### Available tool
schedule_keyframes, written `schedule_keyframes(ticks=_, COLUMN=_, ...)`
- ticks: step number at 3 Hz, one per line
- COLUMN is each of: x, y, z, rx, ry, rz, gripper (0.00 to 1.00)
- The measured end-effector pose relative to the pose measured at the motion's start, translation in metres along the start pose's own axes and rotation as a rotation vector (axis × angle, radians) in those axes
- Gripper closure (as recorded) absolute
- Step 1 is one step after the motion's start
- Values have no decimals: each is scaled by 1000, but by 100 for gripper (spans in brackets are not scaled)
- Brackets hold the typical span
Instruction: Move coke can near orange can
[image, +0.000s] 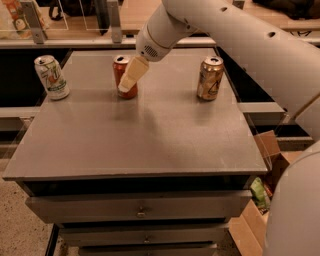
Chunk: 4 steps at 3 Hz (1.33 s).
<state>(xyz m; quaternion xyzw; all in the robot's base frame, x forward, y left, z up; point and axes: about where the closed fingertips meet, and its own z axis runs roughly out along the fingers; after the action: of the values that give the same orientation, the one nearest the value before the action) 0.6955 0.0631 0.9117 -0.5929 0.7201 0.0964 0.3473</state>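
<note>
One coke can (120, 69), just behind end effector (127, 85)

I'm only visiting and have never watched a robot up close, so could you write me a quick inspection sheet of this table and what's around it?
Surface: grey table top, flat, with drawers beneath it.
Job's things: coke can upright at the back, left of centre; orange can upright at the back right, well apart from it.
Clutter: white-and-green can upright at the back left.
Grippers: gripper angled down at the coke can, overlapping it in this view; whether it grips the can cannot be told.
Cables: nothing seen.
Surroundings: cardboard box on the floor at the right.
</note>
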Motion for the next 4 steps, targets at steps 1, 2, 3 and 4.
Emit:
schedule_keyframes(ticks=1, x=-8, y=-2, z=12, rx=-14, ry=-26, rz=12, gripper=0)
schedule_keyframes(ticks=2, x=-14, y=-1, z=21, rx=-26, ry=-42, rz=16, gripper=0)
schedule_keyframes(ticks=3, x=-14, y=-1, z=22, rx=-28, ry=-44, rz=17, gripper=0)
schedule_keyframes(ticks=4, x=-15, y=0, z=29, rx=-38, ry=-48, rz=19, gripper=18)
